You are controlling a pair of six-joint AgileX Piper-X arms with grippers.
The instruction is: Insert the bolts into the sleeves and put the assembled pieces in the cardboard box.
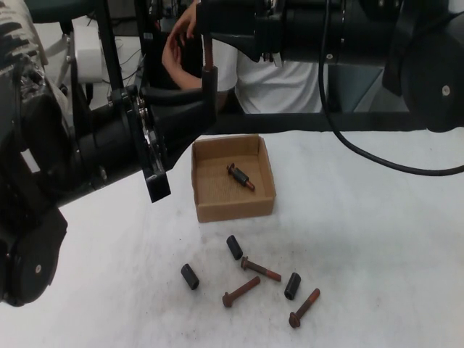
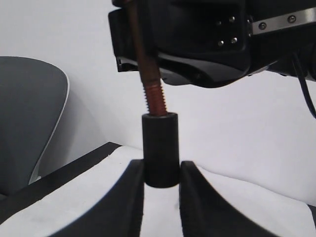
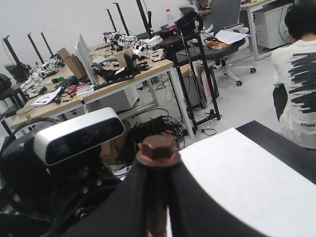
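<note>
High above the bench's far left, my left gripper (image 1: 209,87) is shut on a black sleeve (image 2: 160,148), held upright. My right gripper (image 1: 207,36) is shut on a rusty bolt (image 2: 148,74) and holds it from above. The bolt's threaded tip sits at the sleeve's top opening. The bolt's hex head (image 3: 157,150) shows between the right fingers. The cardboard box (image 1: 232,212) lies below with one assembled piece (image 1: 241,176) inside. In front of the box, three loose sleeves (image 1: 234,247) (image 1: 190,276) (image 1: 292,286) and three loose bolts (image 1: 261,270) (image 1: 241,291) (image 1: 304,307) are scattered.
The bench has a white cover with a dark far edge (image 1: 348,122). A black cable (image 1: 377,161) from the right arm hangs over the bench's right side. Bare white cover lies to the right of the box and at the near left.
</note>
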